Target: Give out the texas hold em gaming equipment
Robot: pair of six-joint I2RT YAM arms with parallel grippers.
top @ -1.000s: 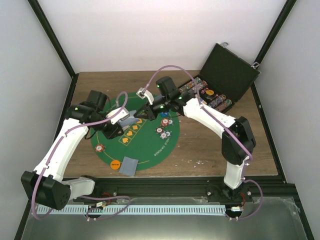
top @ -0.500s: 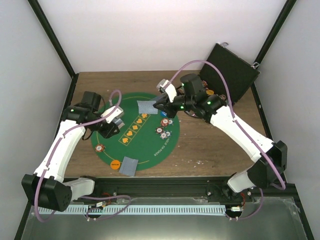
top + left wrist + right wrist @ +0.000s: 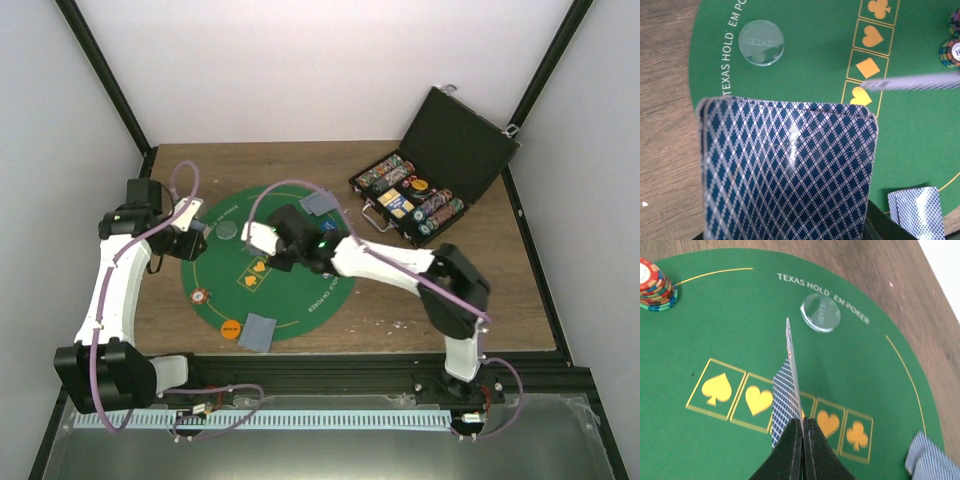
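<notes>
Right wrist view, lower centre: right claw (image 3: pixel 802 426) pinched one thin blue-lattice-backed playing card (image 3: pixel 785 400) by its edge — it looked light, bendy, slick; left claw (image 3: pixel 197 228) gripped the matching deck (image 3: pixel 790 175).

Left wrist view: I've got the deck (image 3: pixel 790 170) filling the lower left and running off the bottom edge, hiding the grip behind it. Chip stacks (image 3: pixel 952 50) are clipped at the right edge. Right wrist view: the held card (image 3: pixel 785 405) sits nearly edge-on, face unreadable; a card pile (image 3: pixel 932 460) is cut off at the lower right corner.
</notes>
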